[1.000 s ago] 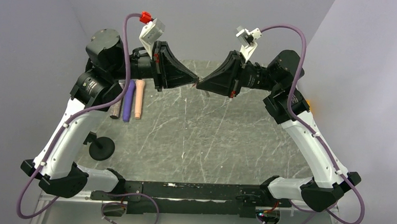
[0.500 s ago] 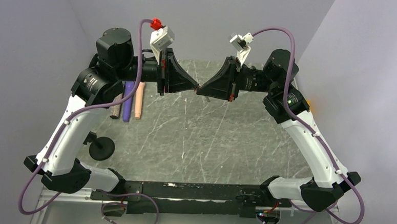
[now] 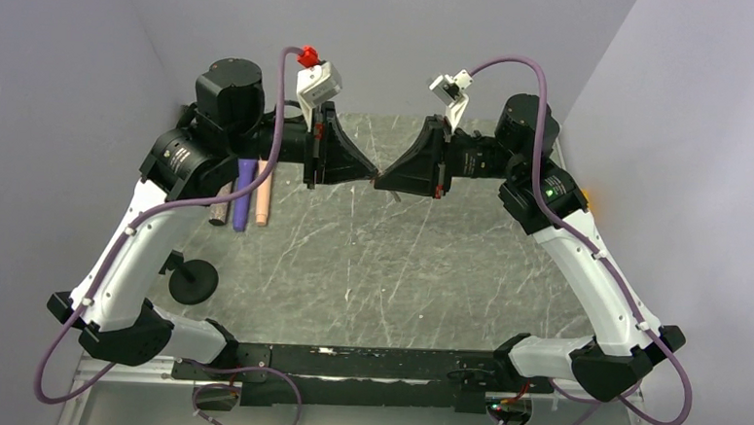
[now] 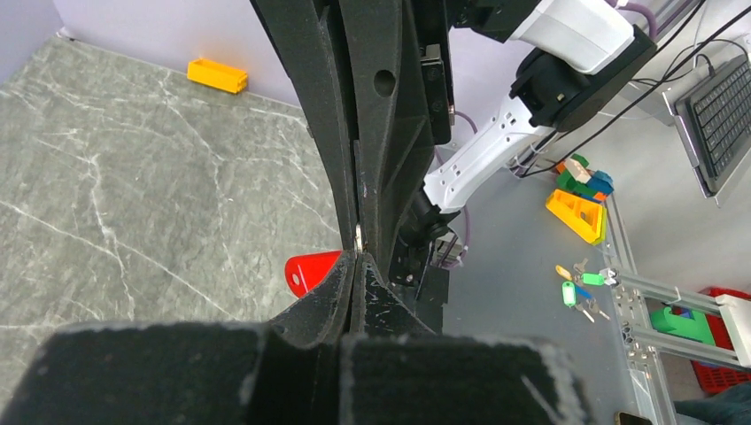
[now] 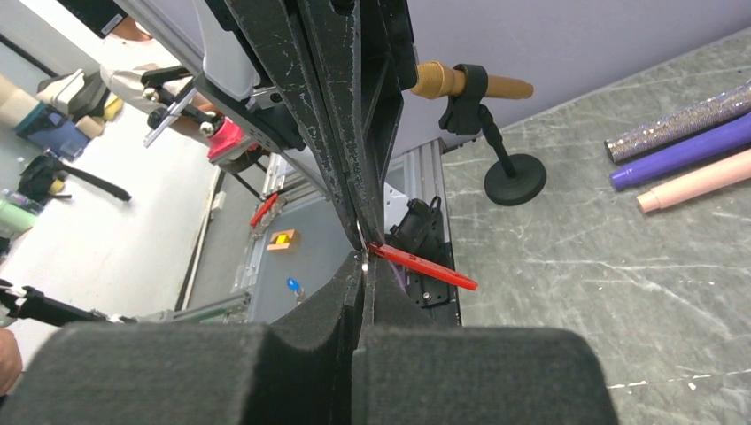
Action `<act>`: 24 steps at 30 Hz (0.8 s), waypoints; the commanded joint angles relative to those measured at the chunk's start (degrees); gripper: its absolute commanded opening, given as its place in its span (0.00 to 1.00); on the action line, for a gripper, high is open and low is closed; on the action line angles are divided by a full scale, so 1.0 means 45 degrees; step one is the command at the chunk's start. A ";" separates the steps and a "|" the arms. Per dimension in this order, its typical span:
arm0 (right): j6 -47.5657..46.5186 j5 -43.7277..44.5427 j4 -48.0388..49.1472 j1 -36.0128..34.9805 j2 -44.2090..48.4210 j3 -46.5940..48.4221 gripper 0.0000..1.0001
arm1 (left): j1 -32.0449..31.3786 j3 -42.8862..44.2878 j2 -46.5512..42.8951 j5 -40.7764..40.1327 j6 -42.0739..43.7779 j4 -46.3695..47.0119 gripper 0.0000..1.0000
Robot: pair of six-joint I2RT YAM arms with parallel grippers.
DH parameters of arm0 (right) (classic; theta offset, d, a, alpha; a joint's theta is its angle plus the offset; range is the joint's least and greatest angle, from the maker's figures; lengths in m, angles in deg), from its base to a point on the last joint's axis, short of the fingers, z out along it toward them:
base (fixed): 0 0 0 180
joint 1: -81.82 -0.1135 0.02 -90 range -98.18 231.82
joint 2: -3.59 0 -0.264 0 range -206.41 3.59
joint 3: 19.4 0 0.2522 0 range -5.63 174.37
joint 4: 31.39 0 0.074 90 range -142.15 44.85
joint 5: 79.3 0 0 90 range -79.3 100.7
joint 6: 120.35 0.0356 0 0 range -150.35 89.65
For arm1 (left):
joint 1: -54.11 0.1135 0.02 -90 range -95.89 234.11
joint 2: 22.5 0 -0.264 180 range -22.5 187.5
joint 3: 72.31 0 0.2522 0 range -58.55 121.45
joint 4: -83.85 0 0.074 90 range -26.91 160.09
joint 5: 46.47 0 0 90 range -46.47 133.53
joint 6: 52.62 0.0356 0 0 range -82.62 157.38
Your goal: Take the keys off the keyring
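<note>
Left claw (image 3: pixel 371 174): fingers together, tips pinched on the keyring (image 5: pixel 423 268). Right claw (image 3: pixel 380 179): same, fingers together, pinched on it from the opposite side.

We see the two claws nose to nose, tips touching, both lifted clear of the table (image 3: pixel 371 261). At the contact point a sliver of metal ring (image 4: pixel 358 235) glints in the seam between the black pads. The red tag (image 4: pixel 312 271) sticks out sideways from the tips. In the left wrist view it peeks out left of that claw's own fingers. In the right wrist view it runs edge-on to the right of them, tilted slightly down. We cannot tell how much of the ring each claw grips, as the pads hide most of it.

Outward from there:
- Below and behind the left claw's wrist, three tubes lie side by side on the table: glitter tube (image 5: pixel 677 131), purple tube (image 5: pixel 682 155), pink tube (image 5: pixel 700 181).
- Nearer the left arm's base there's a black stand (image 3: pixel 194 281) with a round foot.
- Past the right claw's wrist, at the table edge by the wall, sits a yellow-orange box (image 4: pixel 217 75).
</note>
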 commanded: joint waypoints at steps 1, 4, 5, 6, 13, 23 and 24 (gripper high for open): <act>-0.0611 0.0312 -0.0146 -0.0212 -0.0113 0.0280 0.00 | -0.0629 0.0034 0.0319 0.0067 0.0541 -0.0207 0.00; -0.0738 0.0330 -0.0444 -0.0224 -0.0112 0.0265 0.00 | -0.0732 -0.0050 0.0326 -0.0182 0.0784 -0.0462 0.00; -0.0782 0.0347 -0.0504 -0.0208 -0.0081 0.0246 0.00 | -0.0767 -0.0107 0.0325 -0.0303 0.0853 -0.0546 0.00; -0.0794 0.0349 -0.0541 -0.0226 -0.0060 0.0205 0.00 | -0.0795 -0.0175 0.0320 -0.0369 0.0935 -0.0633 0.00; -0.0860 0.0493 -0.0627 -0.0229 0.0263 -0.0304 0.00 | -0.0860 -0.0377 0.0163 -0.1065 0.1084 -0.0905 0.00; -0.1033 0.0618 -0.0756 -0.0217 0.0204 -0.0074 0.00 | -0.0751 0.0507 0.0177 -0.2023 0.0717 -0.0603 0.71; -0.1038 0.0637 -0.0741 -0.0222 0.0193 -0.0040 0.00 | -0.0664 0.0524 0.0150 -0.1998 0.0549 -0.0383 0.72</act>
